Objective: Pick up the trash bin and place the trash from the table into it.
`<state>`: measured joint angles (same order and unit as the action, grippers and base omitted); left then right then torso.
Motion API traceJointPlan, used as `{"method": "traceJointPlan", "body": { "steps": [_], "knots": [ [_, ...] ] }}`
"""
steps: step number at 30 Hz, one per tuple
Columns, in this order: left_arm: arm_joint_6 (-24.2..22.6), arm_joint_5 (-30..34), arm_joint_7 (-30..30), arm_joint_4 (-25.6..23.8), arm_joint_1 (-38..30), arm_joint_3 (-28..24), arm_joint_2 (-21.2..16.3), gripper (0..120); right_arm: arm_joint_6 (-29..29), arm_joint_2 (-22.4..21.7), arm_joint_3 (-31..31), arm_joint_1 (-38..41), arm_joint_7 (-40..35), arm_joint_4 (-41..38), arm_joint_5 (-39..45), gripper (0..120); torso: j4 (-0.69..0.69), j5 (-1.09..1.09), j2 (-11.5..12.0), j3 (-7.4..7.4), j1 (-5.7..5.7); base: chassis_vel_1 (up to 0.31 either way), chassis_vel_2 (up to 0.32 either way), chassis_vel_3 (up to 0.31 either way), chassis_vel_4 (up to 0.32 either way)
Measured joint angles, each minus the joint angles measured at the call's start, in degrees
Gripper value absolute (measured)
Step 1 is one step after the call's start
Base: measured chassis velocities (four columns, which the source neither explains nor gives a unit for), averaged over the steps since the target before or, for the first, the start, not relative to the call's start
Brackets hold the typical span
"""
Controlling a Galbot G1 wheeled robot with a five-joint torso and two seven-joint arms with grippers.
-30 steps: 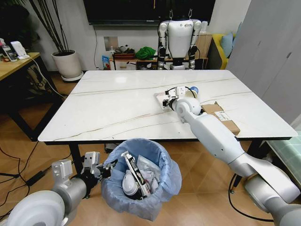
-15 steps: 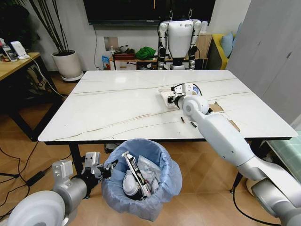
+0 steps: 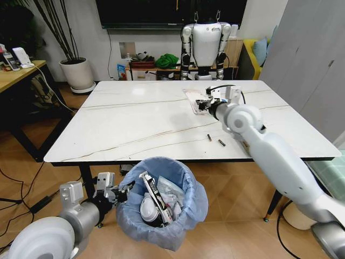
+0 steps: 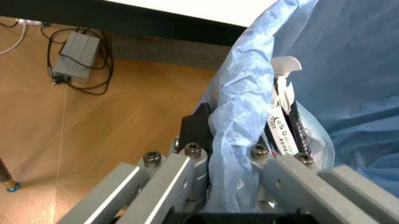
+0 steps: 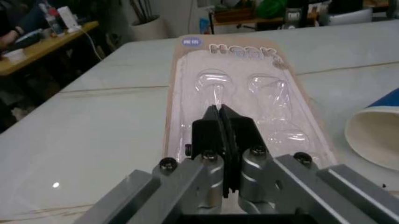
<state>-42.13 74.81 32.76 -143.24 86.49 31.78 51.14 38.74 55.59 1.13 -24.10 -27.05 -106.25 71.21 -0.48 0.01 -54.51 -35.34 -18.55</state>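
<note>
One trash bin (image 3: 161, 202) is seen below one table (image 3: 135, 121). Two small dark pieces (image 3: 215, 140) and one blister pack (image 5: 240, 93) are counted on or above it.

Right gripper (image 5: 219, 122) sits high over the tabletop (image 5: 100, 140), black fingers (image 5: 206, 135) pressed together, tips on a flat clear blister pack (image 5: 240, 88) on its tan card. Beside it a white, blue-rimmed paper cup (image 5: 374, 133) lies on its side.

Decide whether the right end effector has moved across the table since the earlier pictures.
Yes. The right end effector has moved across the table and up, lifting the clear plastic pack along.
</note>
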Motion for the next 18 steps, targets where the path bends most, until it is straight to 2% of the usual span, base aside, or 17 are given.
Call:
{"method": "traceJointPlan", "body": {
  "steps": [4,8,11,18],
  "knots": [
    [0.0,0.38,0.27,0.0,-0.54,0.1,-0.47,3,0.1,-4.06,4.03,-3.15,-0.14,-11.02,6.37,0,0.01,0.0,0.0,0.0,0.0,0.0,0.0,0.0,0.0],
    [0.0,0.55,0.31,0.0,-0.76,0.12,-0.54,3,0.08,-5.38,4.95,-3.74,-0.4,-14.62,8.62,0,0.01,-0.01,0.0,0.0,0.0,0.0,0.0,0.0,0.0],
    [-0.01,0.67,0.34,0.0,-1.24,-0.2,-0.57,3,-0.13,-7.52,6.09,-4.5,-1.77,-20.33,12.41,0,0.01,-0.01,0.0,0.0,0.0,0.0,0.0,0.0,0.0],
    [-0.01,1.07,0.38,0.02,-1.72,-0.17,-0.45,3,-0.94,-10.25,7.23,-6.44,-3.08,-26.45,15.75,0,0.01,0.0,0.0,-0.01,0.0,0.0,0.0,0.0,0.0]
  ]
}}
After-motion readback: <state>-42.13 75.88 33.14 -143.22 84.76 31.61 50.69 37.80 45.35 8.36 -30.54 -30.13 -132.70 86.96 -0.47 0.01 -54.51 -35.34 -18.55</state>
